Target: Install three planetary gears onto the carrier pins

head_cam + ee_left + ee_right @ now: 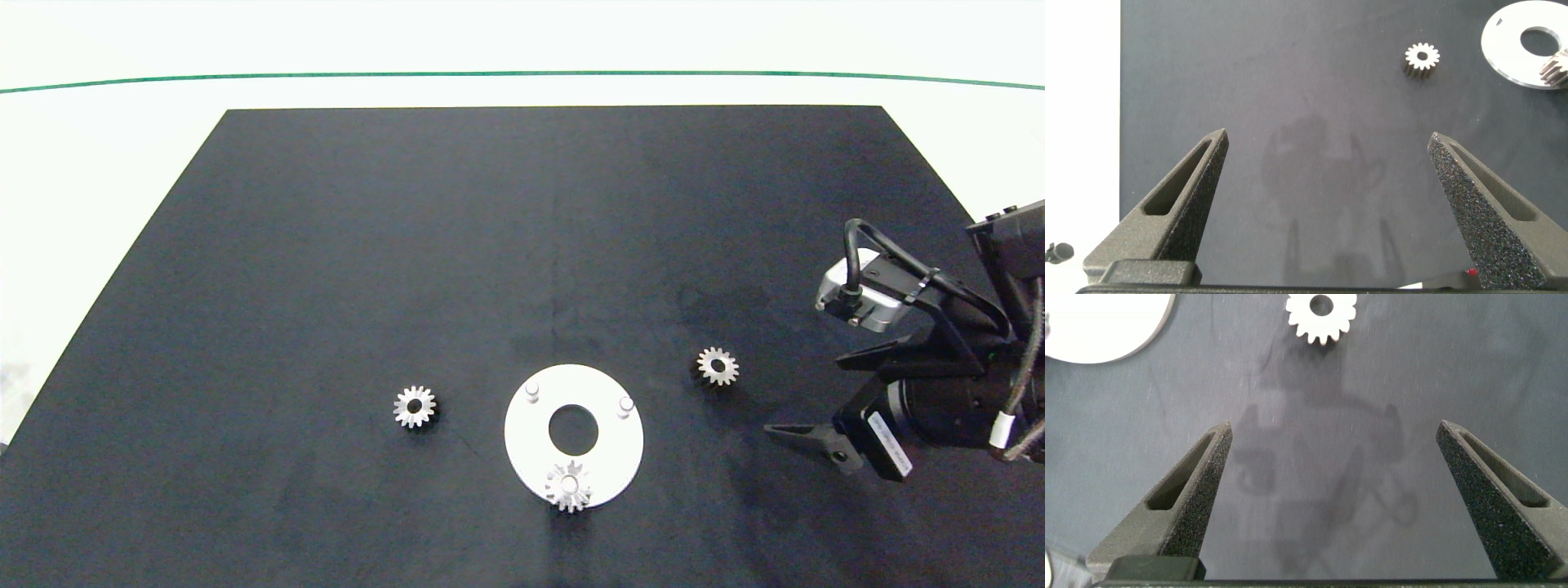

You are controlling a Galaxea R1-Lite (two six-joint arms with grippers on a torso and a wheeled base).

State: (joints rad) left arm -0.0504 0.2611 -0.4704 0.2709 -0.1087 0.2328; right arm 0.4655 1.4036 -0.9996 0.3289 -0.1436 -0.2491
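One small silver metal spur gear (568,487) sits on the flat white ring disc (608,457); two whitish pegs (532,390) bare. Right gripper (808,392), fingers wide open and empty, near the right-hand loose gear (718,365), likely next pick. Left gripper (1327,204) wide open, empty, parked.

white disc (1102,327): wholly inside head view | mounted gear (1556,67): wholly inside head view, its pin seemingly hidden beneath | left arm: outside head view

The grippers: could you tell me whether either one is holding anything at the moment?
Nothing is held. The left gripper and right gripper are both open over the black mat.
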